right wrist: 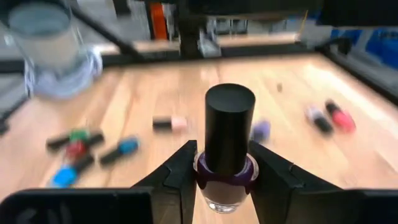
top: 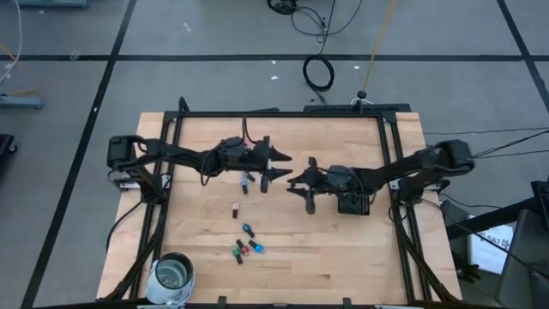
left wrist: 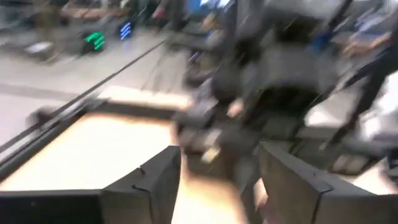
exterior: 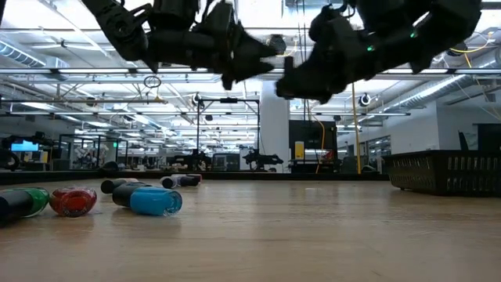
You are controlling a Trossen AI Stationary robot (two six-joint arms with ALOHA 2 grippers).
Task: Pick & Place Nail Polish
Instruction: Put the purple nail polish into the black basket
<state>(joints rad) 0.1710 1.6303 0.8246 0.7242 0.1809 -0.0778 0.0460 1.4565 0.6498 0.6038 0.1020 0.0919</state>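
The right gripper (right wrist: pixel 224 177) is clamped on a purple nail polish bottle (right wrist: pixel 225 180) just under its black cap, holding it raised above the middle of the tabletop (top: pixel 292 249). The left gripper (top: pixel 276 167) faces it closely from the other side, its fingers (left wrist: pixel 155 180) parted with nothing between them. The other bottles (top: pixel 247 246) lie loose on their sides toward the near edge, a few more just beneath the left gripper. The black tray (top: pixel 353 204) sits near the right edge and the glass jar (top: pixel 173 273) at the near left corner. The grip is narrow and high on the bottle, so a fast swing could let it slip; the two arms are also close enough to knock together.
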